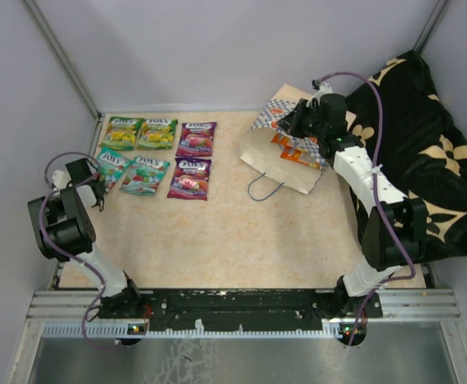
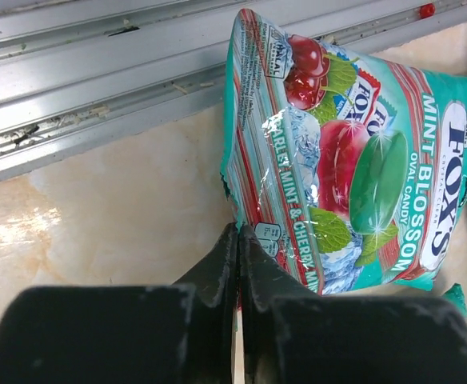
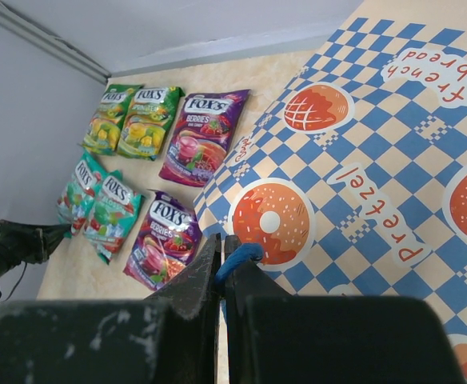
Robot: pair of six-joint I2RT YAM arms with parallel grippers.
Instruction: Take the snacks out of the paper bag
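Several FOX'S pouches lie at the far left of the table: two green-yellow [image 1: 140, 134], two purple [image 1: 193, 158] and two teal [image 1: 129, 171]. My left gripper [image 1: 99, 189] is shut on the corner of the left teal pouch [image 2: 353, 160], its fingertips [image 2: 240, 234] pinching the edge. The paper bag [image 1: 269, 156] is held up and open at the far right, with orange-red pouches [image 1: 295, 153] showing at its mouth. My right gripper [image 1: 294, 120] is shut on the bag's blue cord handle [image 3: 241, 256], over the checkered band [image 3: 361, 160].
A black cloth with tan flowers [image 1: 425, 144] fills the right side behind my right arm. The bag's other cord handle [image 1: 264, 189] loops onto the table. A metal rail [image 2: 97, 88] runs along the table's left edge by the teal pouch. Grey walls enclose the table.
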